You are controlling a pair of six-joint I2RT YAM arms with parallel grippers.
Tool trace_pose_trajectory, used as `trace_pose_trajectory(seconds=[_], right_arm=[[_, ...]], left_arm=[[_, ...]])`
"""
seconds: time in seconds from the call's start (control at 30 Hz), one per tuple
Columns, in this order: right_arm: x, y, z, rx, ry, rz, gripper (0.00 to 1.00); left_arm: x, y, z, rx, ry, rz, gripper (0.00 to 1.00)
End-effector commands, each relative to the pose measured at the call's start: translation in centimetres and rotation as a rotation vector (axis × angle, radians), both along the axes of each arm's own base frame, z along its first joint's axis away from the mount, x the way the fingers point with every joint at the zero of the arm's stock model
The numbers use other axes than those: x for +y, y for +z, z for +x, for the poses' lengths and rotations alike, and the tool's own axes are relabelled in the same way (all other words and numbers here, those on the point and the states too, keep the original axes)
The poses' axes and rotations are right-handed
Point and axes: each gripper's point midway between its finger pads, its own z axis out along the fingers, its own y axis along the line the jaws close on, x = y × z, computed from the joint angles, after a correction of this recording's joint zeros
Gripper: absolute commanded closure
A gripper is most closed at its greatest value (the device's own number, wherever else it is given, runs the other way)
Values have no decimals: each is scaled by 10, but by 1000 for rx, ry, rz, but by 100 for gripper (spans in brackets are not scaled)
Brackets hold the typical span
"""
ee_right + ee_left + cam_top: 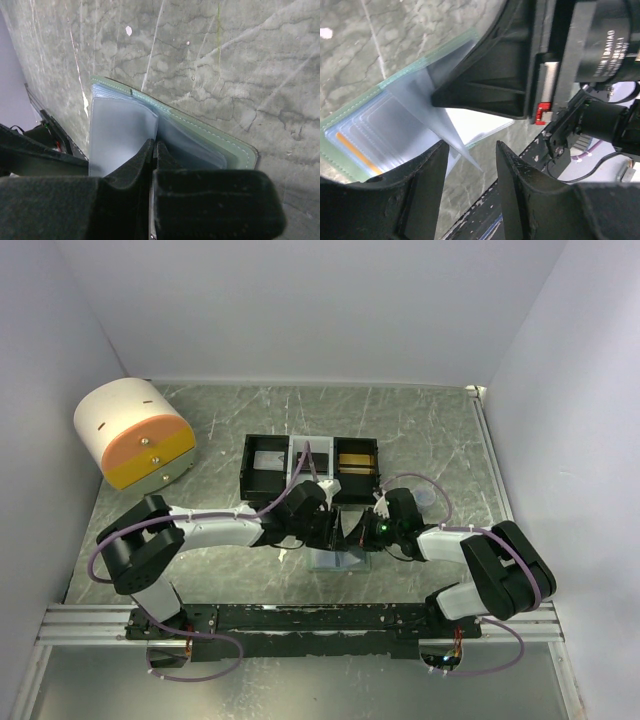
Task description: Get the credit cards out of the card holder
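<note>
1. Just ahead of the arm bases, I am working over the card holder (215,135), which is lying open on the table (430,430) between the two wrists.
2. I am reading this step as lifting one clear leaf. I should be holding it upright and taut, so the credit cards (370,145) in the sleeves beneath are lying exposed for a clean pinch.
3. My right gripper (154,147) is pinching that leaf, jaws pressed fully together on it.
4. My left gripper (471,150) is hovering beside the leaf, jaws about half apart, gripping nothing.
5. Farther back, the black-and-white tray (262,478) is standing.
</note>
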Motion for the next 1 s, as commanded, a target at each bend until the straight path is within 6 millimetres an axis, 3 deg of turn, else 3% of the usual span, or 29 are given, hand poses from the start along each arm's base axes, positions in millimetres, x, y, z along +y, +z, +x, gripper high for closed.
trace_pose_trajectory(seconds=[0.0, 0.17, 0.43, 0.67, 0.87, 0.97], right_arm=[[-38, -49, -27, 113, -53, -215, 100], [-35, -42, -25, 102, -51, -194, 99], [-37, 8, 6, -30, -121, -204, 85], [-59, 34, 20, -75, -246, -296, 81], [-104, 51, 27, -129, -443, -458, 74], [-108, 63, 31, -161, -464, -462, 74]], left_arm=[[-19, 23, -1, -24, -53, -89, 46], [-21, 13, 1, -9, -54, -60, 45], [-24, 5, 1, 12, -38, -77, 44], [-36, 2, -2, 32, -83, -105, 42], [-46, 5, -11, 36, -147, -143, 39], [-51, 1, -16, 41, -181, -131, 38]])
